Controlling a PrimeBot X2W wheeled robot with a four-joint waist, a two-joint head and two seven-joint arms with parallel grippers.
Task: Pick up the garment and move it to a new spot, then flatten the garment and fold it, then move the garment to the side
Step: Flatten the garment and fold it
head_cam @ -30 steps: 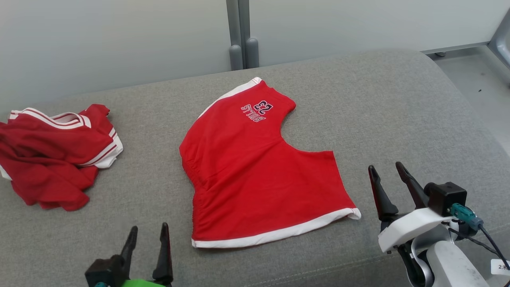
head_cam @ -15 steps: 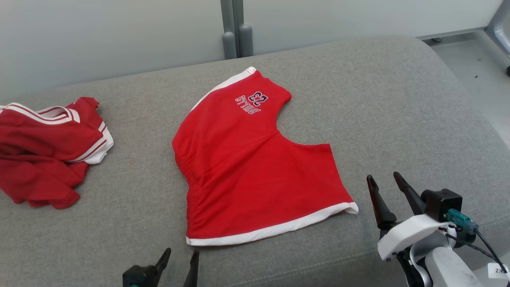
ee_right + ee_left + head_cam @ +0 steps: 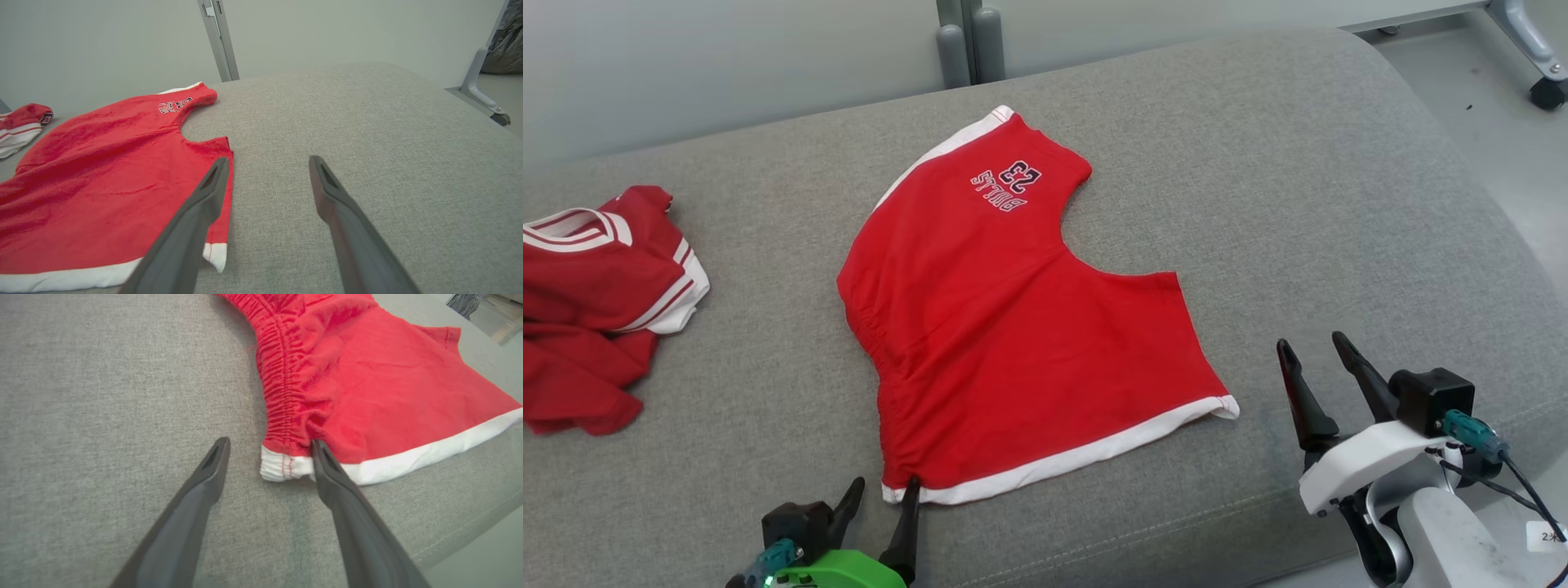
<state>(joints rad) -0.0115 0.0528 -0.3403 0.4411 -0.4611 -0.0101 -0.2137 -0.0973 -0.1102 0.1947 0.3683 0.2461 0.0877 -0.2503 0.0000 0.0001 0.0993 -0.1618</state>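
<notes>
Off to the left, a crumpled red garment [image 3: 588, 302] is lying untouched. Over the last second the left gripper [image 3: 884, 483] has been edging in on the near waistband corner of the red shorts [image 3: 1013, 327], which are lying flat on the grey cushion [image 3: 1298, 204]. Its jaws are spread wide, astride that corner, with one fingertip touching cloth, so it looks to be preparing a grab for the fold. The right gripper [image 3: 1312, 340] is hovering, equally spread, just beside the hem corner.

A: Support surface?
B: Grey woven upholstered cushion [image 3: 1298, 204], rounded corner, stitched front seam

A: Surroundings?
B: Pale wall panels [image 3: 727, 65]; grey metal post [image 3: 970, 41]; light grey floor [image 3: 1519, 147]; castor leg [image 3: 1523, 37]
</notes>
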